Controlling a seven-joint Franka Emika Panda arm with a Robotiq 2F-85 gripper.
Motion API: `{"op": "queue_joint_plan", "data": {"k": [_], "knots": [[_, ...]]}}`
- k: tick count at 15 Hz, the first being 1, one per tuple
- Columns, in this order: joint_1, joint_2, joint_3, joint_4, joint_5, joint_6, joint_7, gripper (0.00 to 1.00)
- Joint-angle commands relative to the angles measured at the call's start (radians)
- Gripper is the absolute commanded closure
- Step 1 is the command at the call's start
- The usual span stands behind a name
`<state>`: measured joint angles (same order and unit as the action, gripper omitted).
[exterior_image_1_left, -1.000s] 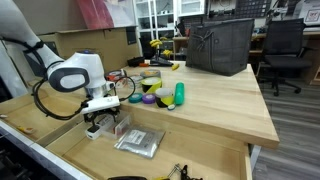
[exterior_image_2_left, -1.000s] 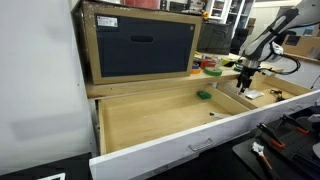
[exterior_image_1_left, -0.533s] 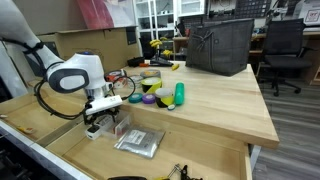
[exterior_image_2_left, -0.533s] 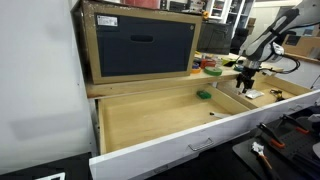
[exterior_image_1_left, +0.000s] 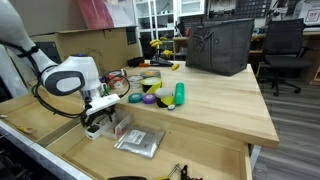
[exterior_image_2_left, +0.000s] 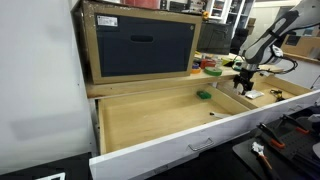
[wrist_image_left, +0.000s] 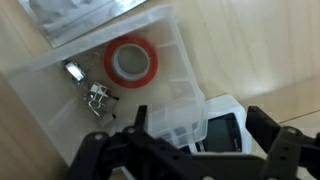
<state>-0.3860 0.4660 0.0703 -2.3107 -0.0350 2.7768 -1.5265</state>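
1 clear box (wrist_image_left: 165, 45) lies lengthwise across wrist view beneath gripper (wrist_image_left: 197, 112)

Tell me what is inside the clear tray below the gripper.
A red tape roll and small metal bits lie in the clear tray. The gripper hides its near edge.
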Motion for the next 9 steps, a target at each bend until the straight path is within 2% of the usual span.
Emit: {"op": "queue_joint_plan", "data": {"k": [1, 5, 9], "knots": [[0.083, -0.004, -0.068, -0.069, -0.091, 0.152, 0.034, 0.00], [0.186, 0.014, -0.203, -0.152, -0.246, 0.354, 0.131, 0.00], [0.243, 0.036, -0.290, -0.228, -0.320, 0.466, 0.198, 0.00]]}}
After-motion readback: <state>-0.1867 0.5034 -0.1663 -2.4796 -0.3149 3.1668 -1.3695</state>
